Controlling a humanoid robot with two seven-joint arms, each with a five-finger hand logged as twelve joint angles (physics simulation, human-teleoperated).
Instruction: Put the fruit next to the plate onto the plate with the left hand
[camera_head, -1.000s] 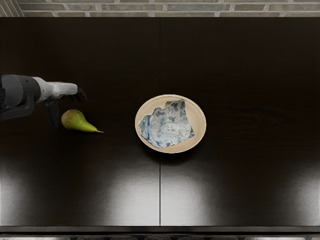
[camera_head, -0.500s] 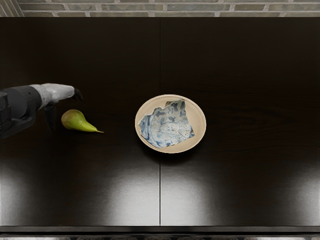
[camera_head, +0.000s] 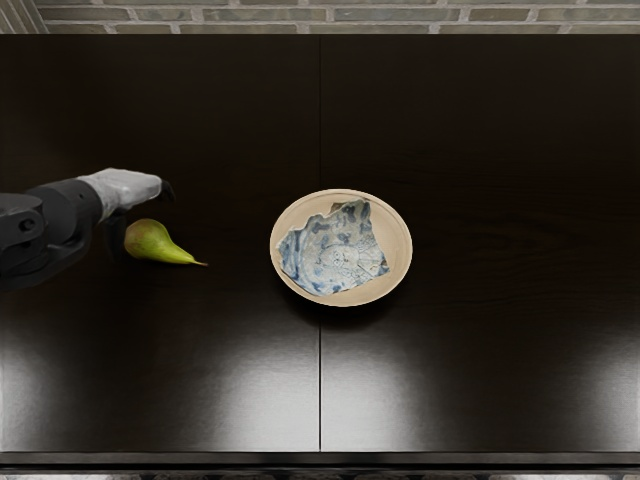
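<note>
plate (camera_head: 398, 225): on the table (camera_head: 480, 380), about the middle of the frame
pear (camera_head: 150, 241): on the table at mid-left of the frame, left of the plate and well apart from it, narrow end pointing right toward the plate
my left hand (camera_head: 130, 187): at the left of the frame, just behind the pear, nearer the top; I cannot tell whether it touches it
my left arm (camera_head: 45, 215): in from the left edge, left of the pear
wall (camera_head: 300, 15): along the top edge, behind the table
</note>
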